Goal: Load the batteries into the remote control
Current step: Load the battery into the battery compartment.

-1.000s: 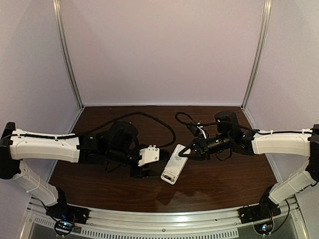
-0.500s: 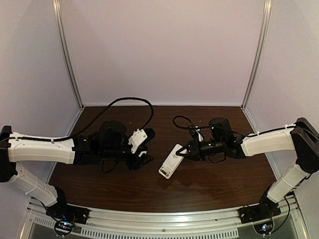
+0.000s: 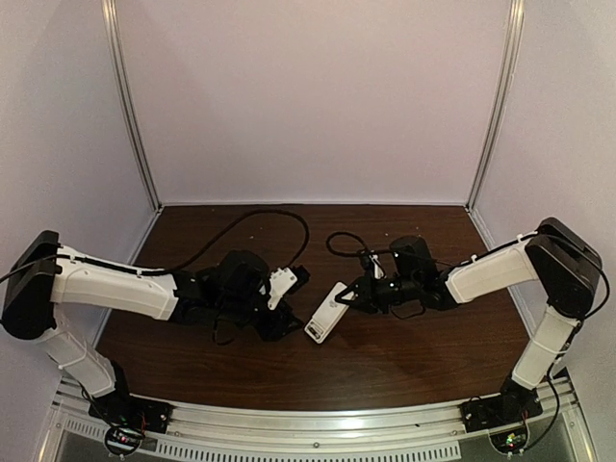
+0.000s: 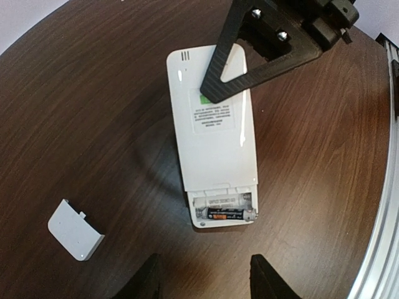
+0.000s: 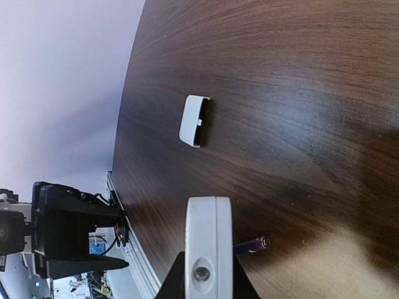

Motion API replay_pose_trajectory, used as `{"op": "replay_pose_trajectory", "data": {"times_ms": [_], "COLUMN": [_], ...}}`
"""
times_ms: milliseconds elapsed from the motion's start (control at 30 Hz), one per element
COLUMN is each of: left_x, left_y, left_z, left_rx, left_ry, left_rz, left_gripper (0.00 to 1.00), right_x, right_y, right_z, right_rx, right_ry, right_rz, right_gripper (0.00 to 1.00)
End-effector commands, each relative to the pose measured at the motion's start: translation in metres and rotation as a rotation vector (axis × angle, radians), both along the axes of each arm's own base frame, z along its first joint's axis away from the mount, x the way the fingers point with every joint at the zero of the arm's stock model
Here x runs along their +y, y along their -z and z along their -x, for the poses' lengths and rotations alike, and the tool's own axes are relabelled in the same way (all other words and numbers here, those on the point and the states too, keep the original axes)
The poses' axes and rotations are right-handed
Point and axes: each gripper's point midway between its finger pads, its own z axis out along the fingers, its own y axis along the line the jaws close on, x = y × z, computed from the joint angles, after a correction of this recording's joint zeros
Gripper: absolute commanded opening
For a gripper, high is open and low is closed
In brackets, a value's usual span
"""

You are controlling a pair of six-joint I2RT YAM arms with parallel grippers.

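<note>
**While the right claw point(image 3: 346, 295) grips the remote control point(image 4: 215, 134), one cell sits in its bay**

Where the two arms meet over the middle of the dark wooden table point(image 4: 93, 93), the remote control lies back-side up, its white rear face and a printed label showing to the left wrist camera. The right claw is closed on the end far from the battery bay. One black finger point(image 4: 232, 73) lies flat across the back face, and the right wrist view shows the handset's end edge-on, pinched between the two fingers. Whether the other end touches the wood cannot be told.

At the end nearest the left arm the battery bay is uncovered. The loaded battery point(image 4: 227, 215) lies crosswise in the slot closest to the remote's end, dark with orange print in this view. The slot next to it shows only pale plastic and metal contacts.

The loose battery point(image 5: 254, 244), purple with a pale metal tip, pokes out just beside the remote in the right wrist view, and the handset hides the rest of it.

The left claw point(image 4: 206, 280) hangs above the table near the bay end of the remote. Its two fingers are spread apart with nothing between them, and they touch neither the remote nor a battery.

The white cover point(image 4: 75, 229), a small plain slab with a tab on one edge, lies flat on the table, well apart from the remote on the left arm's side.
</note>
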Motion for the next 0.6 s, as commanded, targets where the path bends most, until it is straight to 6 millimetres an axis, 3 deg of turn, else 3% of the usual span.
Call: {"op": "replay_pose_trajectory", "data": {"times_ms": [0,267,567], "left_x": [-0.018,-0.029,-0.040], "left_y": [-0.010,0.000,0.014], "left_z": [-0.004,-0.007,-0.007], "left_rx": [0.023,0.081,0.111], "left_ry": [-0.003,-0.011,0.020], "left_rz": [0.084,0.088,0.075], "left_gripper": [0.47,0.43,0.30], "right_x": [0.008,0.013,0.014], "right_y": [-0.022,-0.015,-0.006], "right_z": [-0.022,-0.028,-0.029], "right_rx": [-0.102,-0.097,-0.086], "right_ry": [0.047,0.079,0.079], "right_rz": [-0.055,-0.044,-0.026], "right_gripper": [0.00,0.00,0.00]}}
